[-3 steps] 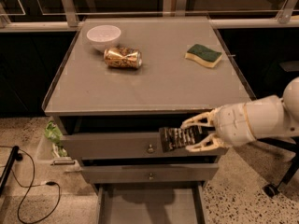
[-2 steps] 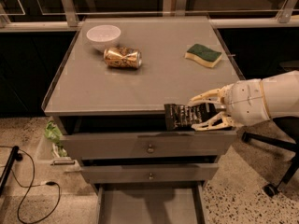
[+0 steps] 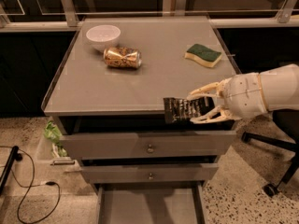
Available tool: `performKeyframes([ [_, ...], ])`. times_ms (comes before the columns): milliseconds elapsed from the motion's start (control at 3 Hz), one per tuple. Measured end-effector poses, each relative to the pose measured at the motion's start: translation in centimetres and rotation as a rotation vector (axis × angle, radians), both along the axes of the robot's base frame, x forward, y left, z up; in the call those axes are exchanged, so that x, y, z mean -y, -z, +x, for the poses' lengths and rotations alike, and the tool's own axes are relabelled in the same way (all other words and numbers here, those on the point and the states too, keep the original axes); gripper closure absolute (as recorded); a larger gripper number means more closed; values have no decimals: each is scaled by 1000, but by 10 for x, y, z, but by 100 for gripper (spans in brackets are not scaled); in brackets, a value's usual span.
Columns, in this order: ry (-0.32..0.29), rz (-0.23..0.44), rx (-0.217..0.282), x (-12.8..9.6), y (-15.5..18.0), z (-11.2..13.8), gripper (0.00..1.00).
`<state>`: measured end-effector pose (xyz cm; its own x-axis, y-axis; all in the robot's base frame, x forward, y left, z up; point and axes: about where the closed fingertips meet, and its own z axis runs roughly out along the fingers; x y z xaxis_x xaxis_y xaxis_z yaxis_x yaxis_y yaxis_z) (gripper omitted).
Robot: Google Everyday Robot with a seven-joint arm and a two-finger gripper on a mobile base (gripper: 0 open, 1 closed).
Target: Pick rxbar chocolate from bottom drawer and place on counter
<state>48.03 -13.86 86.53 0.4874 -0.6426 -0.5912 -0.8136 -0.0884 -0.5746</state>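
My gripper [image 3: 198, 107] comes in from the right and is shut on the rxbar chocolate [image 3: 181, 109], a flat black wrapper with white print. It holds the bar at the front right edge of the counter [image 3: 154, 64], level with the rim. The bottom drawer [image 3: 149, 204] stands pulled open at the foot of the cabinet, and its grey floor shows nothing on it.
On the counter are a white bowl [image 3: 103, 35] at the back left, a gold can [image 3: 122, 57] lying on its side next to it, and a green-and-yellow sponge [image 3: 203, 55] at the back right. The upper of two knobbed drawers [image 3: 149, 146] is open. An office chair base [image 3: 275, 167] stands at the right.
My gripper has lifted the rxbar from in front of the top drawer up to the counter's front edge and a little to the right.
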Motion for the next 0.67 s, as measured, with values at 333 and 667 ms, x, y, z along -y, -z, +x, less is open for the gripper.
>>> performKeyframes([
  [333,22,66,-51,4,-3,41,100],
  [667,34,143,-111,-7,-13,90,100],
])
